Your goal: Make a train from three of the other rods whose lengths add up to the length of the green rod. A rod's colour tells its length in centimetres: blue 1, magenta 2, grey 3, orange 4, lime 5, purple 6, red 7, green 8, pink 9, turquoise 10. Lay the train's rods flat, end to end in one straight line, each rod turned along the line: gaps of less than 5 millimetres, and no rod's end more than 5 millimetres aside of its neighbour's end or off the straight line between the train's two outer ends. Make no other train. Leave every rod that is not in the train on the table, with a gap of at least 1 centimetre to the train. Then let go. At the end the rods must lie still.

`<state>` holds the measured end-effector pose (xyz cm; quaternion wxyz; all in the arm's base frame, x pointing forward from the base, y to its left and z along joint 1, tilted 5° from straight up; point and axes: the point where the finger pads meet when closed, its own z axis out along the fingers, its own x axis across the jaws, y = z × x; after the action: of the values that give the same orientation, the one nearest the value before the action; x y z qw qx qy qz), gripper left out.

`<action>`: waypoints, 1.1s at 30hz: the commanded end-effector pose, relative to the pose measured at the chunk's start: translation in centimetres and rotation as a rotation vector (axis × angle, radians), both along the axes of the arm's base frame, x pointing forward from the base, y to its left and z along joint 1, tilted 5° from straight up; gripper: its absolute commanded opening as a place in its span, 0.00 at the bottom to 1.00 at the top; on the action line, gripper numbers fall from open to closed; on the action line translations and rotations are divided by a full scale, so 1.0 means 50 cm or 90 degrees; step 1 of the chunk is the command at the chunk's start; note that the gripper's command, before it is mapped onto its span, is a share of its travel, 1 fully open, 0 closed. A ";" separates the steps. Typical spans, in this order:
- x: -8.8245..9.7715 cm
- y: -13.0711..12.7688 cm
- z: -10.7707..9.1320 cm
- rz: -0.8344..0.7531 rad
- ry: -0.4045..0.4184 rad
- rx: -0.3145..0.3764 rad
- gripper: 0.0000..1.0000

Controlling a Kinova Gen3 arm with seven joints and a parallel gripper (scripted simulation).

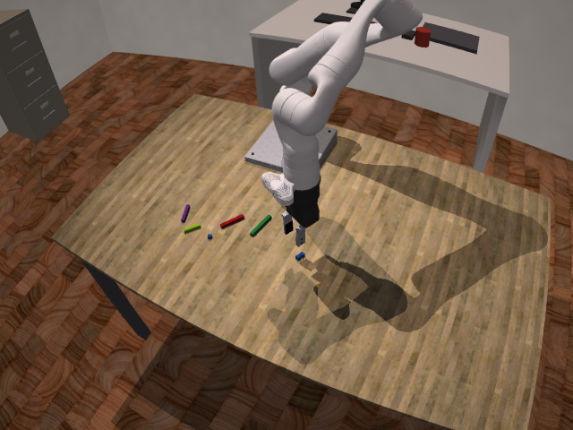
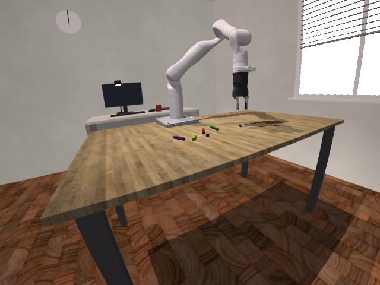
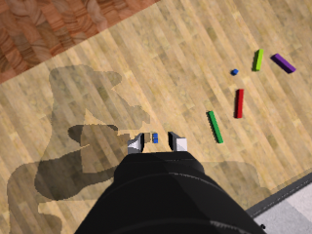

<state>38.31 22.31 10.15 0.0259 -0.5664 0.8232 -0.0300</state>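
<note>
Below my raised gripper (image 1: 294,232), two small blue rods lie flat, end to end, on the wooden table (image 1: 416,323), well apart from the other rods. From the wrist camera I see those blue rods (image 3: 154,137) framed between the two fingertips, but the exterior view shows the gripper (image 2: 241,104) hanging above the tabletop with air beneath it. Its jaws stand wide apart and grip nothing.

Seen from the top camera, the rest of the rods lie toward 9 o'clock of the two blue rods. Nearest is the green rod (image 1: 260,225), lying aslant. Beyond it comes the red rod (image 1: 231,220), then a third blue rod (image 1: 209,236), the lime rod (image 1: 192,227), and farthest out the purple rod (image 1: 185,212). None of these touches another.

The arm's grey base plate (image 1: 329,134) sits toward 12 o'clock on the table. Behind it stands a white desk (image 1: 462,69) carrying a red cup (image 1: 422,37), and a grey filing cabinet (image 1: 28,78) occupies the room's 10 o'clock corner.
</note>
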 end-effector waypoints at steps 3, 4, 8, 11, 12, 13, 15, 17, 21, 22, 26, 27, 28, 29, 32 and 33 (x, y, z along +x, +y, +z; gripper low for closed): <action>0.001 0.001 0.001 0.000 -0.001 0.001 1.00; 0.001 0.001 0.001 0.000 -0.001 0.001 1.00; 0.001 0.001 0.001 0.000 -0.001 0.001 1.00; 0.001 0.001 0.001 0.000 -0.001 0.001 1.00; 0.001 0.000 0.001 0.000 -0.001 0.001 1.00; 0.001 0.000 0.001 -0.001 -0.001 0.001 1.00; 0.002 -0.002 0.001 -0.006 -0.001 0.001 1.00; 0.004 -0.007 0.001 -0.016 0.000 0.002 1.00; 0.008 -0.015 0.000 -0.032 0.000 0.003 1.00; 0.011 -0.020 0.000 -0.043 0.000 0.003 1.00; 0.024 -0.051 -0.001 -0.107 0.001 0.007 1.00; 0.029 -0.061 -0.002 -0.128 0.001 0.009 1.00; 0.033 -0.072 -0.002 -0.151 0.001 0.010 1.00; 0.038 -0.085 -0.003 -0.176 0.001 0.012 1.00; 0.053 -0.127 -0.005 -0.262 0.002 0.017 1.00; 0.058 -0.143 -0.006 -0.295 0.002 0.019 1.00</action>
<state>40.22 17.57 10.09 0.0294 -0.4014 0.9152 -0.0184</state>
